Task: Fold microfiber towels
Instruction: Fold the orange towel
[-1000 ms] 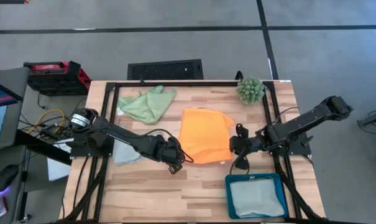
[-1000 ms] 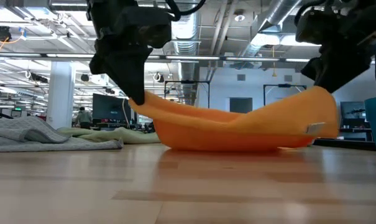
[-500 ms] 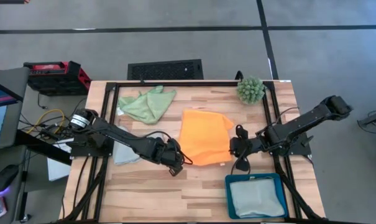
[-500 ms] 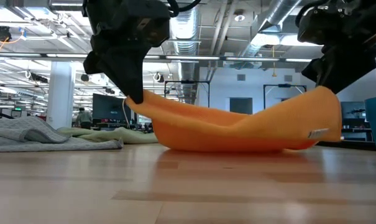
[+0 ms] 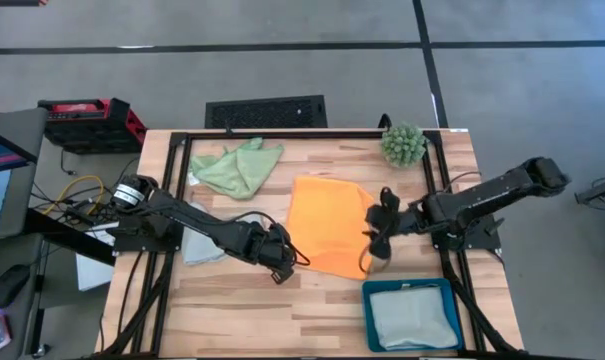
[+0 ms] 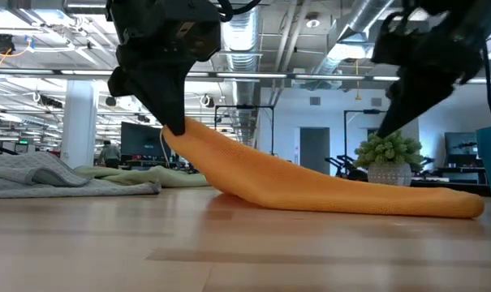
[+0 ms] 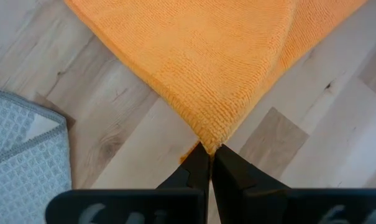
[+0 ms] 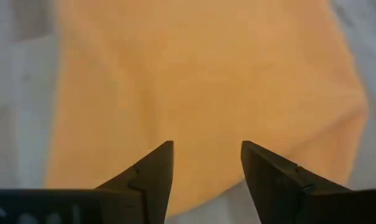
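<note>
Both arms are showing as dark, near-black chains of rounded links, the left one carrying a silvery metal cylinder with a dark band near its base and a thin black cable looping along its forearm. The left tool (image 7: 209, 158) is ending in two flat, matte black tapered fingers, with a black crossbar bearing faint pale lettering beneath them. The right tool (image 8: 206, 165) is showing two black wedge-shaped fingers with small stepped notches on their inner edges.
</note>
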{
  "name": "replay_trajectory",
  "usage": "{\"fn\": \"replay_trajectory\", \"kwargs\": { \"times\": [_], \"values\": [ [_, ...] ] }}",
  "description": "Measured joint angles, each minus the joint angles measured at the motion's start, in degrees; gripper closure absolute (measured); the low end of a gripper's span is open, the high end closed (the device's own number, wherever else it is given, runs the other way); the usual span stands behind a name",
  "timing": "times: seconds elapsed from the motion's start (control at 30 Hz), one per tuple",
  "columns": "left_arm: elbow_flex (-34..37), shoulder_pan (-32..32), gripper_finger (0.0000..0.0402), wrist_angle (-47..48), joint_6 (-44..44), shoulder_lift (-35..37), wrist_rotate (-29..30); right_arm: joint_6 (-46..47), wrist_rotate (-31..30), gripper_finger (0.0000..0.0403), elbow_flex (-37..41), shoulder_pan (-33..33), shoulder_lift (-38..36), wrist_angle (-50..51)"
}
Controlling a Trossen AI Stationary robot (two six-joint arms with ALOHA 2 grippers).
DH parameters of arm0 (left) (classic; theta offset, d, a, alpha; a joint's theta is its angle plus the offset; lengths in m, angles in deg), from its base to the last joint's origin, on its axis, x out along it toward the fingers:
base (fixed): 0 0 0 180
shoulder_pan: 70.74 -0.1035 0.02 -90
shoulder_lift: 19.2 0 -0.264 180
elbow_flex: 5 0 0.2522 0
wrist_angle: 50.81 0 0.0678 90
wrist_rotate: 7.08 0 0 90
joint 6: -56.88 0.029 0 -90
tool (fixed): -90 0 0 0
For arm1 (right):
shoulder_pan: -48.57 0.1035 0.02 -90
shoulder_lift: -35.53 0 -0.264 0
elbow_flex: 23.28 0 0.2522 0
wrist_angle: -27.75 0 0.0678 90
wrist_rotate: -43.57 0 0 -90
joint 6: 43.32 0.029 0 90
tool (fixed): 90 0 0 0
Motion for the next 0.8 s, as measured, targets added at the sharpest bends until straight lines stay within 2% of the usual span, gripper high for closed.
{"fn": "replay_trajectory", "kwargs": {
  "times": [0.43,0.73,0.8],
  "values": [
    [-0.02,0.00,0.0401,0.07,0.17,-0.02,0.00,-2.24,-0.13,0.0210,-0.07,-20.60,12.84,0.17],
    [-0.02,0.00,0.0401,0.02,0.15,-0.02,0.00,-4.85,-0.96,0.0220,-0.46,-23.99,21.27,-0.50],
    [-0.02,0.00,0.0401,0.00,0.15,-0.02,0.00,-4.85,-3.70,0.0222,-0.76,-23.90,21.97,-0.86]
  ]
}}
